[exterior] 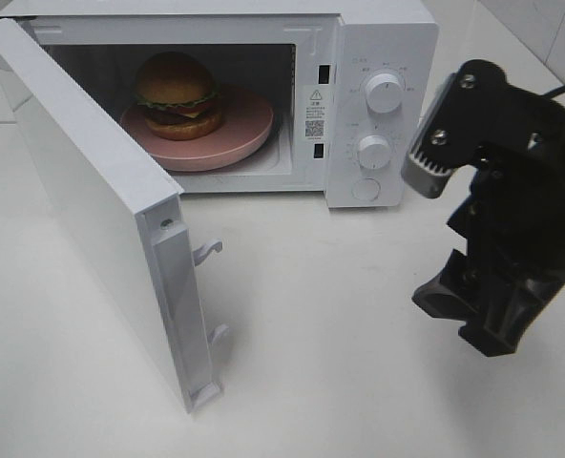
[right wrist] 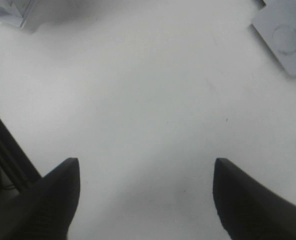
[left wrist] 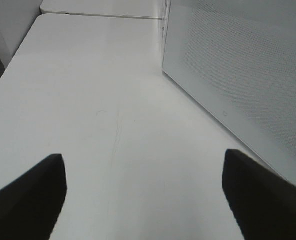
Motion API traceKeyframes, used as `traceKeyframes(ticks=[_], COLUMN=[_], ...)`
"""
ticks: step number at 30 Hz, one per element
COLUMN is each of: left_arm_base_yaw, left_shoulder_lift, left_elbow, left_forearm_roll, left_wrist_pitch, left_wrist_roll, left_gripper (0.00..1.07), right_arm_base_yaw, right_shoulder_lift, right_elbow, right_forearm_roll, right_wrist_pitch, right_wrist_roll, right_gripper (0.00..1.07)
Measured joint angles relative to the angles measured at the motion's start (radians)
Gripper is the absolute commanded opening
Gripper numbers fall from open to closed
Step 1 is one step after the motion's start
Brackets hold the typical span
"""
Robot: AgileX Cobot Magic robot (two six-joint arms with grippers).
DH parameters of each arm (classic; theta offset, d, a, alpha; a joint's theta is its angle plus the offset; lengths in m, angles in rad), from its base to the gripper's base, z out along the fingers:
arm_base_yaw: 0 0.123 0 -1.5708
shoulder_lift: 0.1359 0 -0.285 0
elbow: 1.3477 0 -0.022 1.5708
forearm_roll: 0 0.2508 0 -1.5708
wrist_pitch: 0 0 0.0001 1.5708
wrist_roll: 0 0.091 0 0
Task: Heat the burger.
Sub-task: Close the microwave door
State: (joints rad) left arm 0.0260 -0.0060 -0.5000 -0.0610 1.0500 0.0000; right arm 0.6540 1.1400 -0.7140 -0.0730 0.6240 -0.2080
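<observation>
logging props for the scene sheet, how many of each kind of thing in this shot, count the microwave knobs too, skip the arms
microwave: 1
burger: 1
pink plate: 1
knobs: 2
total: 5

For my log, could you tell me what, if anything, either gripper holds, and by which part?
Nothing is held: the left gripper and the right gripper both stand open and empty.
</observation>
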Motion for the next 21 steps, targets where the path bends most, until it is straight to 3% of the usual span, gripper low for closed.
traceKeyframes(ticks=[4,6,12,21], left_arm_base_yaw=[0.0,0.0,0.0,0.0], left_shoulder_lift=[0.0,0.0,0.0,0.0], left_elbow=[0.0,0.0,0.0,0.0], left_forearm_roll=[0.0,0.0,0.0,0.0], left_wrist_pitch=[0.0,0.0,0.0,0.0], left_wrist_roll=[0.0,0.0,0.0,0.0], left_gripper=[0.78,0.78,0.78,0.78], right_arm_base_yaw=[0.0,0.0,0.0,0.0], right_shoulder_lift=[-0.059,-0.118,-0.171,-0.377], right_elbow=[0.003,0.005,0.005,0.005], right_forearm_roll=[0.0,0.0,0.0,0.0], right_wrist_pitch=[0.094,0.243,0.367,0.525], right_wrist_roll=[0.131,0.247,0.284,0.306], right_gripper=[0.73,0.73,0.73,0.73])
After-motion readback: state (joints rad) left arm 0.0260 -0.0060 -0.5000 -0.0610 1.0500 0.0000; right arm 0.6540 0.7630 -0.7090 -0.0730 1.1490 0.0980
